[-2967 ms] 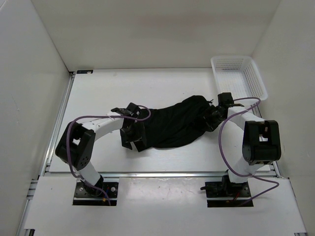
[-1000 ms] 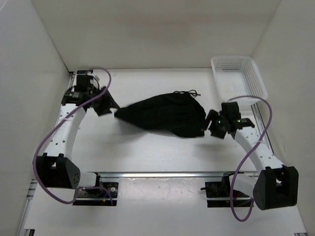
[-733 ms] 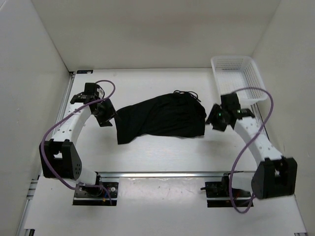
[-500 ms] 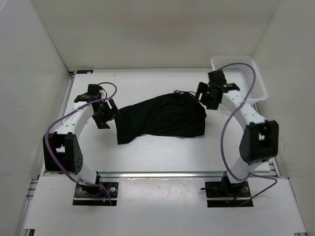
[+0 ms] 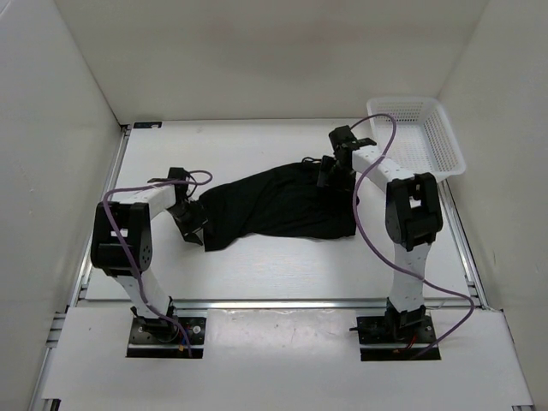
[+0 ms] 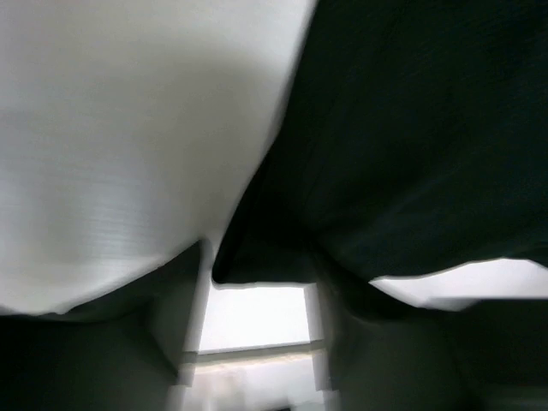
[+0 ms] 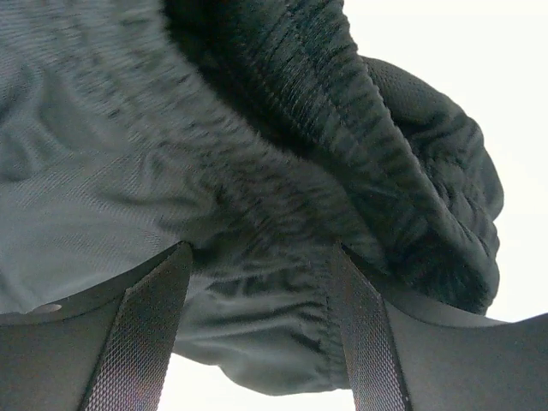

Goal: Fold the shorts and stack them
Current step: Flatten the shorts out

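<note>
While the shorts [image 5: 282, 205] lay rumpled at mid-frame, the left gripper [image 5: 196, 229] at their lower-left corner and the right gripper [image 5: 327, 175] at their upper-right waistband both stood spread, so each likely needed a deeper bite.

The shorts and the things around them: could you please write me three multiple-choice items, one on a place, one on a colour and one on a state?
1. Where does the basket stand on the table?
A. near left corner
B. far right corner
C. centre
2. What colour are the shorts?
A. black
B. red
C. white
3. How do the shorts lie?
A. stacked in the basket
B. hanging off the table
C. loose on the table
Answers: 1 B, the top view shows it in the far right corner; 2 A, the fabric is plainly black; 3 C, they lie rumpled at mid-table.
</note>
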